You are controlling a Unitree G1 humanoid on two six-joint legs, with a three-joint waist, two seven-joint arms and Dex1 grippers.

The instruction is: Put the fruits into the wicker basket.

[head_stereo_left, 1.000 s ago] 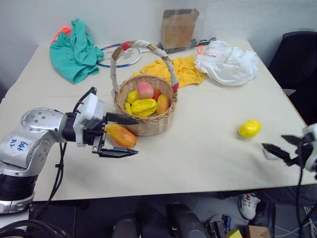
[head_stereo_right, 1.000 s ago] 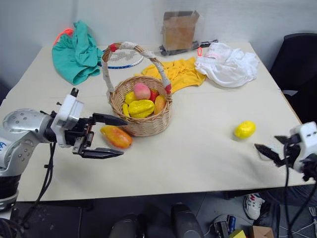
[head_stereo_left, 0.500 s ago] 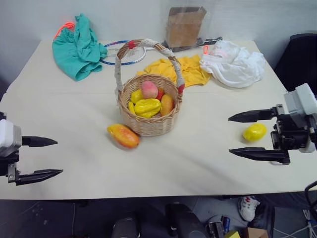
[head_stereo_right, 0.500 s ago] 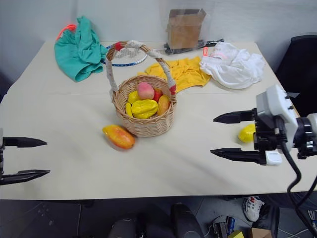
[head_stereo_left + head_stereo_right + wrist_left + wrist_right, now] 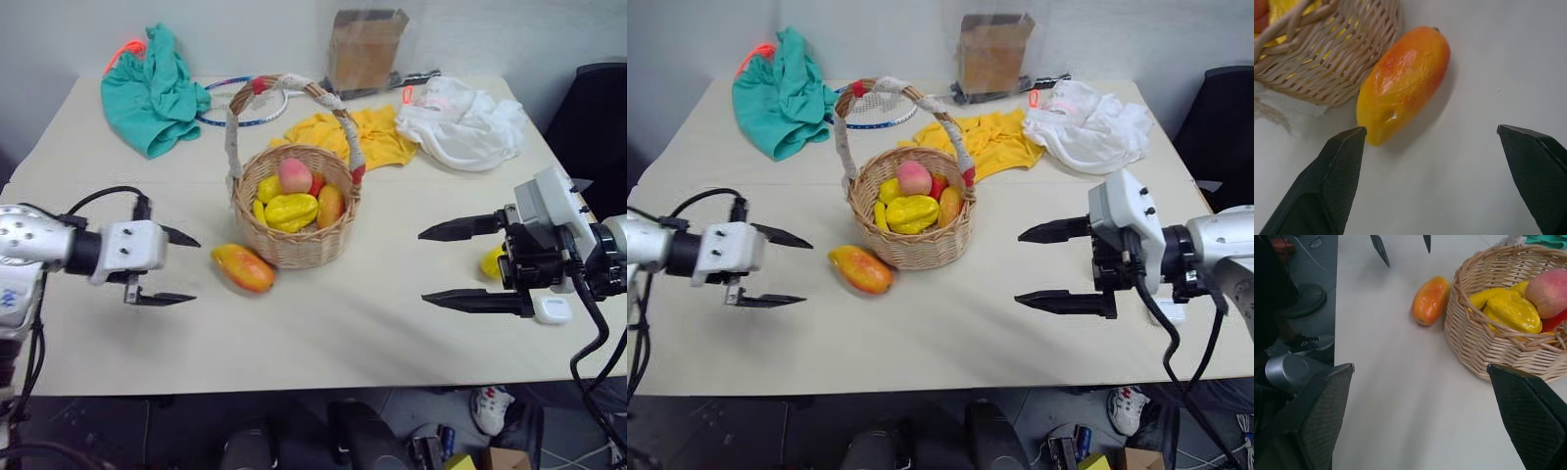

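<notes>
My left gripper (image 5: 181, 266) is spread wide and holds nothing; it hovers over the table (image 5: 323, 328) just beside the mango (image 5: 243, 267), which lies on the tabletop against the wicker basket (image 5: 294, 245). My right gripper (image 5: 429, 264) is also fully spread and empty — pointing toward the basket from the other side. The basket holds several fruits: a pink peach (image 5: 293, 174) and yellow and orange pieces. 1 yellow lemon (image 5: 490, 262) sits on the table, partly hidden behind my right gripper's body.
</notes>
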